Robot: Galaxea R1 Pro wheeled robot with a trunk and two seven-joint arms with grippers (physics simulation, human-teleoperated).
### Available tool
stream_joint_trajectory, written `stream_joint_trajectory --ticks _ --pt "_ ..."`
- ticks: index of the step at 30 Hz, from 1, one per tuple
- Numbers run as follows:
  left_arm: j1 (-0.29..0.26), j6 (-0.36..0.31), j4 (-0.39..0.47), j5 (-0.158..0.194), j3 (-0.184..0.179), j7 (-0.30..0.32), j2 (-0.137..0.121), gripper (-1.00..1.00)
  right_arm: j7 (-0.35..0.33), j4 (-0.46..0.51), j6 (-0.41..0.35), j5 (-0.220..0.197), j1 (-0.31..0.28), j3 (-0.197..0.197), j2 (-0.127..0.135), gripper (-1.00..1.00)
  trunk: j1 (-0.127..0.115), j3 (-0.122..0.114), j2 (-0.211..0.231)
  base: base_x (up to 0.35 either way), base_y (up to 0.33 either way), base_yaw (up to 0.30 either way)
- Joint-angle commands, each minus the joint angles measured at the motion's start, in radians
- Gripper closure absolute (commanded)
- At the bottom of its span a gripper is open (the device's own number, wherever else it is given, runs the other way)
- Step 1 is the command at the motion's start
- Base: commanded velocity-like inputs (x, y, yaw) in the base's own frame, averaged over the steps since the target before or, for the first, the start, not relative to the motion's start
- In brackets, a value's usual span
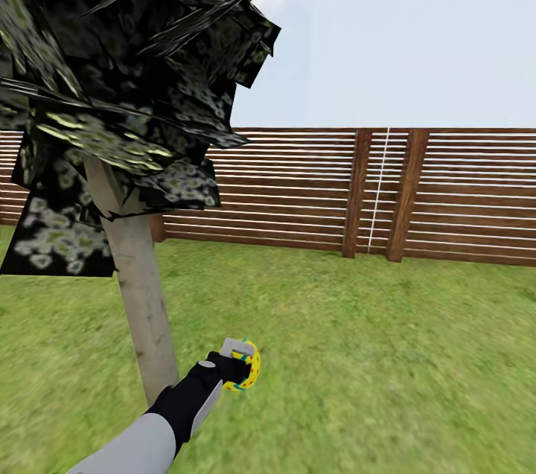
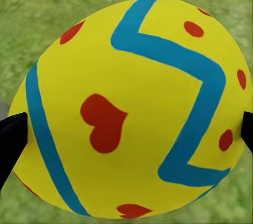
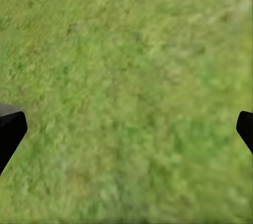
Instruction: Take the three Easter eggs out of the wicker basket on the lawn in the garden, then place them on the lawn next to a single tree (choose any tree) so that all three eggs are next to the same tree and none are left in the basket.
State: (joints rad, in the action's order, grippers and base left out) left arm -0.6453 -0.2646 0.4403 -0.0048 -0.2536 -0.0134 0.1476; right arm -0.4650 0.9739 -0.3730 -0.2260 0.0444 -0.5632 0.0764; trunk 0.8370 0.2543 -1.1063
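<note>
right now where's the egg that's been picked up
In the head view the egg sits in the left gripper, low and left of centre, just right of the tree trunk.

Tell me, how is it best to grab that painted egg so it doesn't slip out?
Probably as the left gripper holds it now: one finger on each side of the egg, across its widest part. The shell is smooth and curved, so pinching nearer an end would likely squeeze it out. On grass, coming from above looks simplest, fingers straddling the middle.

Left tool grips Easter egg above lawn, just right of tree trunk. Slatted wooden fence far behind.
</note>
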Motion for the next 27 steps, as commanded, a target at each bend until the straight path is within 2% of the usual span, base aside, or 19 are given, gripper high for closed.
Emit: stream_joint_trajectory --ticks 1,17,22,27 --pt "-0.001 -0.003 0.002 0.000 -0.004 -0.001 0.000 1.00 -0.001 0.002 -0.009 -0.009 0.000 -0.001 0.000 -1.00 0.000 0.001 -0.001 0.002 -0.003 0.020" --pt "0.001 -0.015 -0.001 -0.003 -0.006 0.007 0.001 1.00 -0.001 0.002 -0.009 -0.009 0.000 0.000 0.000 -1.00 0.058 0.048 -0.106 0.000 0.000 0.002" --pt "0.001 -0.015 -0.078 -0.002 -0.006 0.007 0.003 1.00 -0.002 0.002 -0.009 -0.008 0.000 -0.002 0.000 -1.00 0.077 0.063 -0.141 0.000 0.000 0.000" --pt "0.001 -0.005 -0.101 -0.001 -0.004 0.009 0.006 1.00 -0.003 0.003 -0.009 -0.007 0.000 -0.003 0.001 -1.00 0.096 0.079 -0.176 0.000 0.000 0.000"
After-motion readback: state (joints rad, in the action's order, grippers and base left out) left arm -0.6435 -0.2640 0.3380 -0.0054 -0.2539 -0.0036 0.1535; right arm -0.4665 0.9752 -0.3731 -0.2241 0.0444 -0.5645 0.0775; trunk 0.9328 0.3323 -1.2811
